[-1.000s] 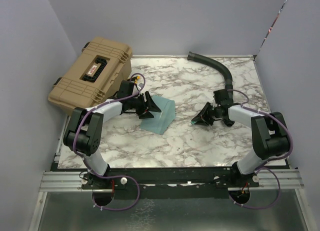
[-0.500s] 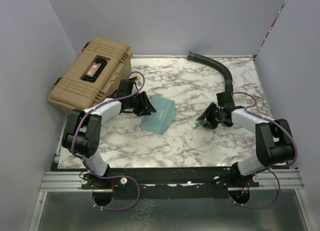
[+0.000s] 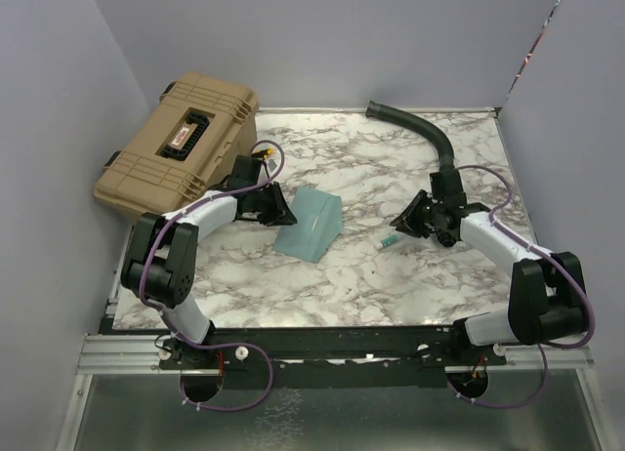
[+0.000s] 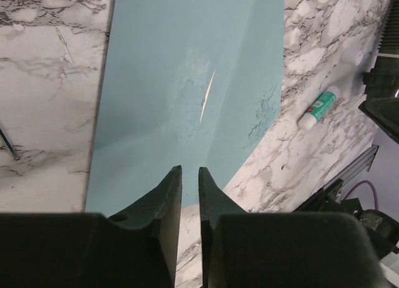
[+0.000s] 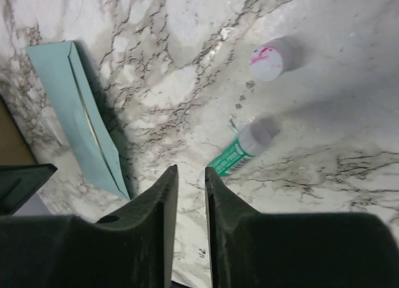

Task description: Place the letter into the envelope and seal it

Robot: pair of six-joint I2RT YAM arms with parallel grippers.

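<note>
Along the bottom edge of the overhead view, both arms rise from their bases, bend at the elbow and reach up the frame over the marble table. The left gripper lies low and points right, its tips at the left edge of the envelope. The envelope rests left of centre, one part propped up like a tent. The left jaws stand nearly together with a slim gap; the fingers cover that edge, so I cannot tell whether they nip the paper. The right gripper points left at centre right, jaws slightly apart on nothing, just beside a glue stick. A round white cap lies near it. A thin pale strip shows in the envelope's slit, too little to name. At upper left sits a tan case; a black hose curves at upper right.
</note>
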